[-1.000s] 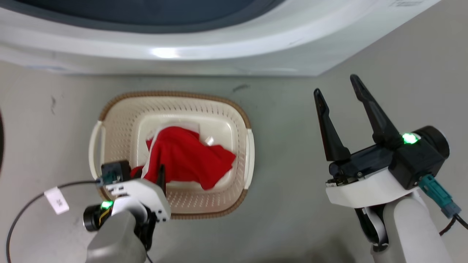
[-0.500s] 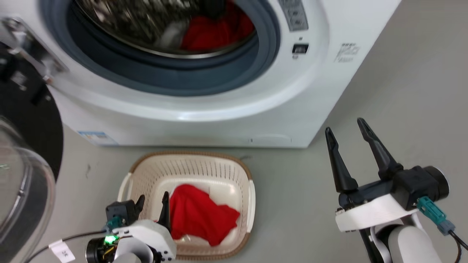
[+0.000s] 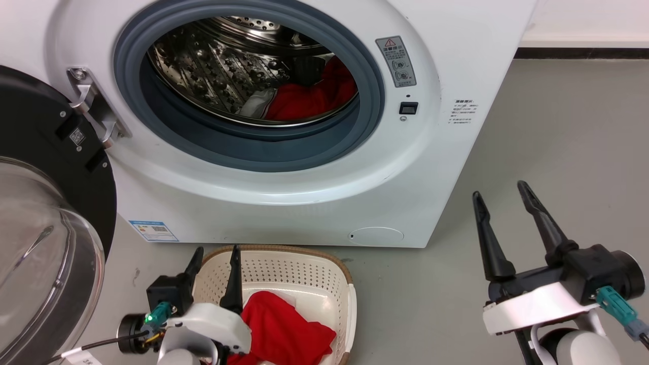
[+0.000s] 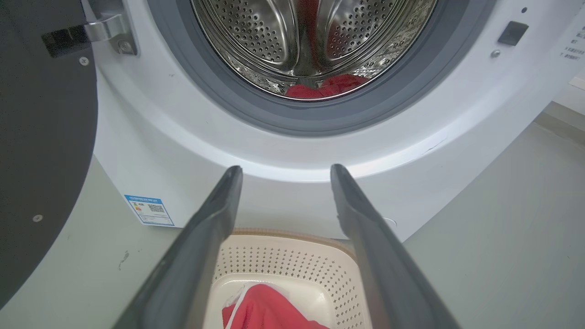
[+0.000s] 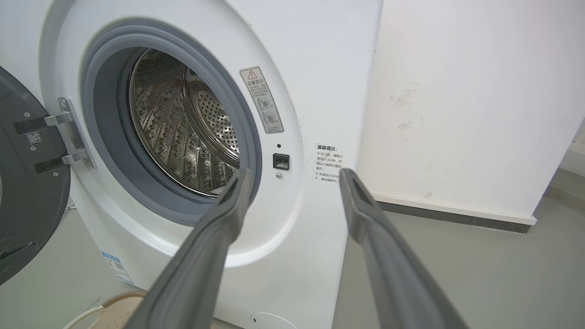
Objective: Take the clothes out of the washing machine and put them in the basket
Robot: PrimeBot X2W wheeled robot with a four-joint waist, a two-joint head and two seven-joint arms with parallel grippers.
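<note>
Left gripper (image 3: 216,250): its fingers (image 4: 219,219) are spread apart and hold nothing. It hangs over the left side of the basket, tips toward the washer.
Below it: laundry basket (image 3: 304,252), with one red garment (image 3: 284,329) lying on its floor.
Ahead and above it: open port of the washing machine (image 3: 304,203). A second red garment (image 3: 304,99) lies low in the steel drum (image 3: 213,61).
Step in hand, as I judge: reach in for that garment. It is better to rise clear of the grey rubber ring (image 3: 253,152), enter wide, close deep on a fold, and pull out slowly so the cloth does not catch.
Far to its right: right gripper (image 3: 499,190), also spread and empty, over bare floor.
To its left: glass door (image 3: 45,243), swung open.
Surface: smooth grey floor (image 3: 557,126).
Room: white wall (image 5: 457,91) with dark skirting (image 5: 457,219), beyond the washer.
</note>
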